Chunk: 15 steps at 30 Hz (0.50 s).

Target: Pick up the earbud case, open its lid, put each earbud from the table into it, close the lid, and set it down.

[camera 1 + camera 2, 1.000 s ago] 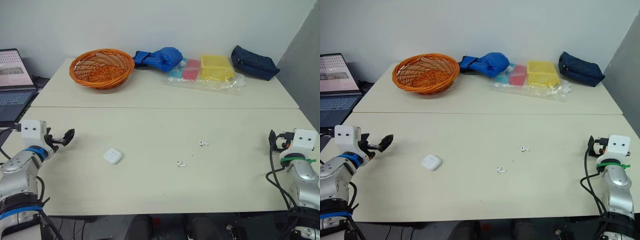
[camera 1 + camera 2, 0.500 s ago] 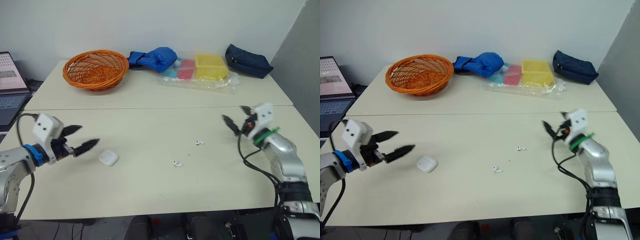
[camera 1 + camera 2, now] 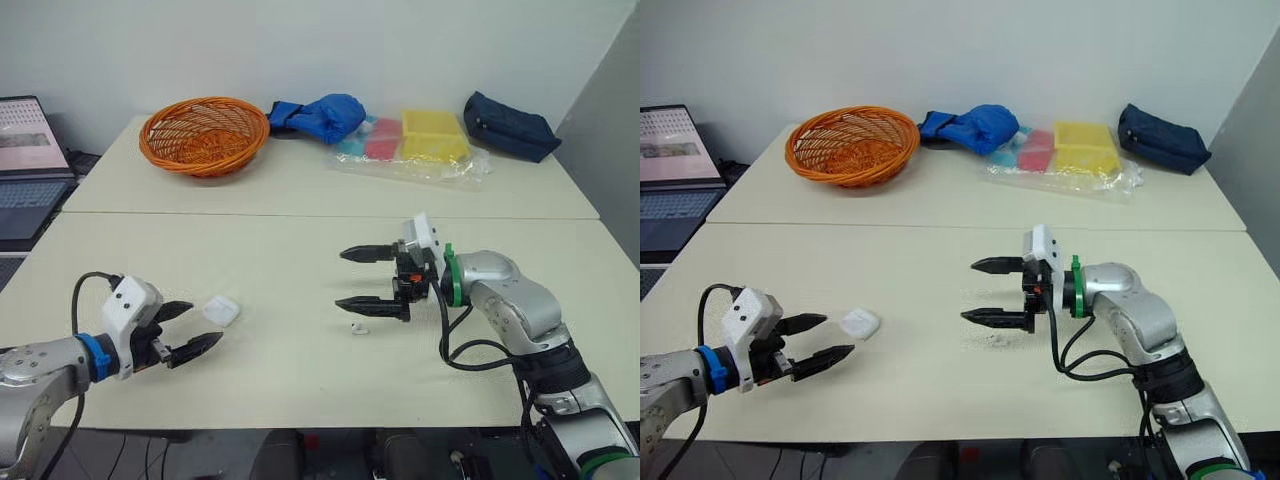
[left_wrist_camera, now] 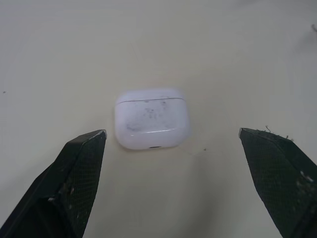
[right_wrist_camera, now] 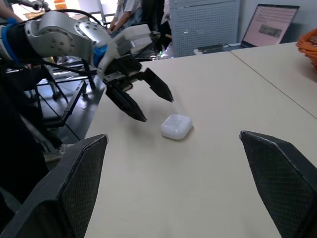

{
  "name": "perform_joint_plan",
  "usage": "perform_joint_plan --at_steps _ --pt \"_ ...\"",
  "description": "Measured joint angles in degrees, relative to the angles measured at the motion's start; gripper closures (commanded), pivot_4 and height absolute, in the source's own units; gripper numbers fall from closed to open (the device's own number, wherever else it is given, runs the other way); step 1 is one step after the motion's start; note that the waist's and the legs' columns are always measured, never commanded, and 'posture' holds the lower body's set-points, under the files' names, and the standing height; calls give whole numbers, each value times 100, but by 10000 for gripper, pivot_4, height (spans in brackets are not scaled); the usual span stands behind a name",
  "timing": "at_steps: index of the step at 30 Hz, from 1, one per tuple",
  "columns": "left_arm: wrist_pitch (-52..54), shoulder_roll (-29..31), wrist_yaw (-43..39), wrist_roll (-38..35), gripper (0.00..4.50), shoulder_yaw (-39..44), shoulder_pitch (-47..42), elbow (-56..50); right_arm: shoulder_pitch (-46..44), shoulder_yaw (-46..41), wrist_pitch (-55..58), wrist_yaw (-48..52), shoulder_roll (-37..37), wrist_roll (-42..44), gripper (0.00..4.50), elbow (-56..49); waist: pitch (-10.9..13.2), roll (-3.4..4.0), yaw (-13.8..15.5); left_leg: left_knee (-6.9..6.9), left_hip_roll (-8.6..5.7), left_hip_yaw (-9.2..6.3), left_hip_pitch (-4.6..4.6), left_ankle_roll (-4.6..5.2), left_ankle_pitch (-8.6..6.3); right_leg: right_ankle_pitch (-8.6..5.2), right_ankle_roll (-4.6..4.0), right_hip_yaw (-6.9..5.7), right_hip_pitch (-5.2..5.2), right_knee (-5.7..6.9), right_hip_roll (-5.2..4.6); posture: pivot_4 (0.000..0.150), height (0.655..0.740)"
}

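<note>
Both fingers of the left gripper (image 3: 207, 321) are spread wide, low over the near part of the cream tabletop (image 3: 300, 385), holding nothing. The small white rounded plastic earbud case (image 4: 151, 119) lies flat on the table just ahead of the fingertips, apart from them, lid shut, with its seam line visible near one end.

Assessment: the case is likely light, rigid and glossy, with rounded corners, so it could skid or squirt out under a pinch. The hold is best taken across the two side walls of the body, below the seam, which leaves the lid free to swing.

Further in, one tiny white earbud (image 3: 355, 327) lies on the table just beside the lower finger of the right gripper (image 3: 340, 278). That gripper is also fully spread and empty, pointing towards the case.

On the far table stand an orange woven wicker basket (image 3: 204, 134), a crumpled blue cloth bundle (image 3: 322, 115), coloured trays in clear plastic wrap (image 3: 420, 140) and a navy fabric pouch (image 3: 508, 125).
</note>
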Motion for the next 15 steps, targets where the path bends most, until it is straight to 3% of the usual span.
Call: perform_joint_plan --at_steps 15 --pt "-542 -269 -30 524 164 -808 -540 715 -112 -285 955 -232 -127 459 0 -448 -5 -8 -12 -4 4 1 -4 -1 -1 16 27 -2 -5 -1 -1 1500 7400"
